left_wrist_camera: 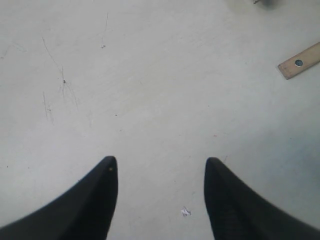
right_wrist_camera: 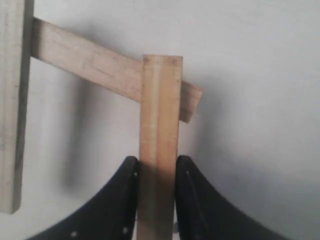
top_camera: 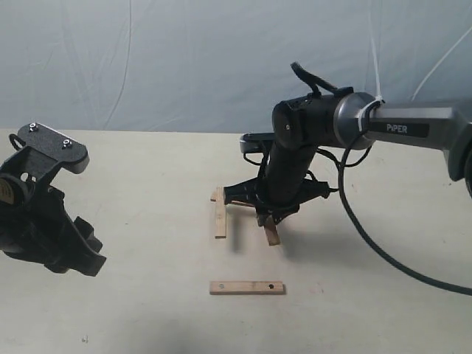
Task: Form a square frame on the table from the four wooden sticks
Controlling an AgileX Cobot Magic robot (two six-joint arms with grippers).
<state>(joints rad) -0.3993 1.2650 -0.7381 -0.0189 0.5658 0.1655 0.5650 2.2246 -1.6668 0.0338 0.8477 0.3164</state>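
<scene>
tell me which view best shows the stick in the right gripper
The right wrist view: the held stick fills the middle, clamped by the right gripper, its end over another stick. The exterior view shows only one end; the left wrist view misses it.

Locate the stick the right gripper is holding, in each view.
Exterior: the held stick pokes out below the right gripper, right of centre.
Left wrist: not in it.
Right wrist: centre, the held stick runs out from between the jaws.
Shared landmark: the parallel stick, also seen in the right wrist view.
</scene>
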